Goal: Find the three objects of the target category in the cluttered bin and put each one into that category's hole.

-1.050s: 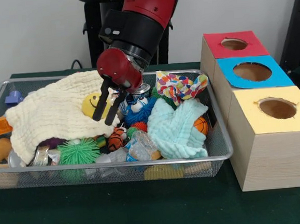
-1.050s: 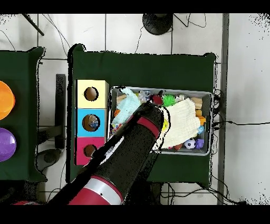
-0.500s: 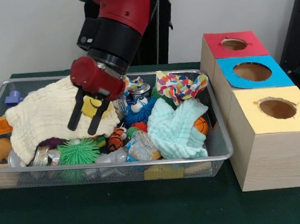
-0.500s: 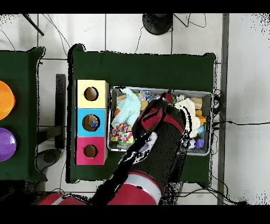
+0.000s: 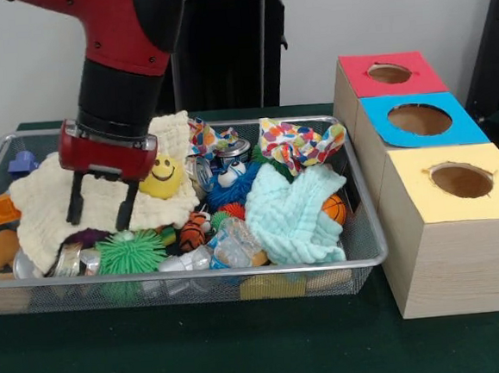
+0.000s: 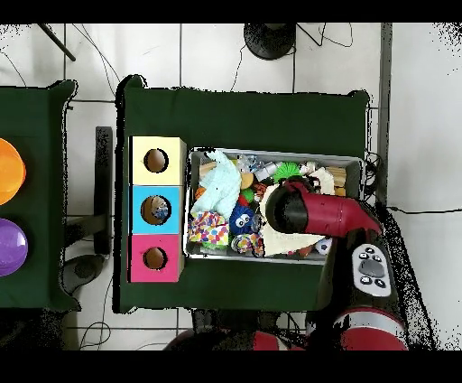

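Front view shows the gripper (image 5: 101, 207) spread open and empty over the cream cloth (image 5: 39, 203) at the bin's (image 5: 357, 230) left end, so sorting looks barely begun.

1. The wire mesh bin (image 5: 363, 229) sat on the green table, crammed with toys and cloths.
2. Three wooden boxes stood beside it, each with a round hole on top: red (image 5: 389, 73), blue (image 5: 420, 119), yellow (image 5: 462, 180).
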{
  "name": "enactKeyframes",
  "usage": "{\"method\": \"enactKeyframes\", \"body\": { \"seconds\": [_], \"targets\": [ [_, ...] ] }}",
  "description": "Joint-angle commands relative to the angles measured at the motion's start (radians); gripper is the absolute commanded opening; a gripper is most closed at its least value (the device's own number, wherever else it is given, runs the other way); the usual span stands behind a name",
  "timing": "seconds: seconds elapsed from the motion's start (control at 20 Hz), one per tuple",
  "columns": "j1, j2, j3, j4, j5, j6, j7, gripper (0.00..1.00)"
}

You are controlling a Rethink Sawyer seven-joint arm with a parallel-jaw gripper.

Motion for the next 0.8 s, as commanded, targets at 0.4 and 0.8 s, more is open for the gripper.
{"method": "enactKeyframes", "body": {
  "seconds": [0.4,0.8],
  "targets": [
    [0.058,-0.053,0.139,0.163,0.368,0.396,0.305,1.00],
    [0.100,-0.123,0.093,0.226,0.508,0.371,0.353,1.00]
  ]
}}
